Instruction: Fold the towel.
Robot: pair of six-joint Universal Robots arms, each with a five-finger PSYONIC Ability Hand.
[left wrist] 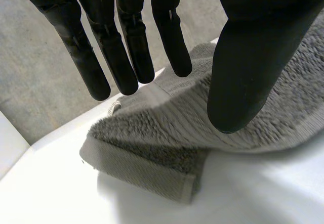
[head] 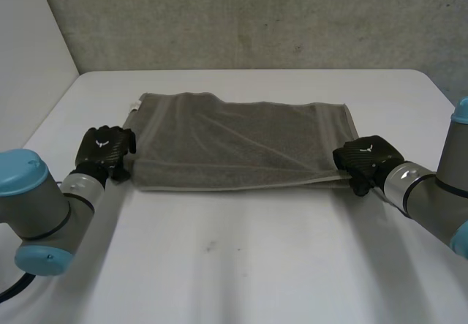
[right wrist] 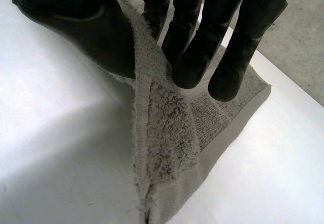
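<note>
Folded towel (head: 241, 145), corner pinched — right robot hand (head: 365, 158)

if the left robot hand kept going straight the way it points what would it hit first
Most likely the towel: the left robot hand sits at its near left corner, with straight fingers aimed across the cloth. How high they hover above it is unclear.

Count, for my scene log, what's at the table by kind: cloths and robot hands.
towel: 1
robot hands: 2 (left hand, right hand)
Total: 3
</note>
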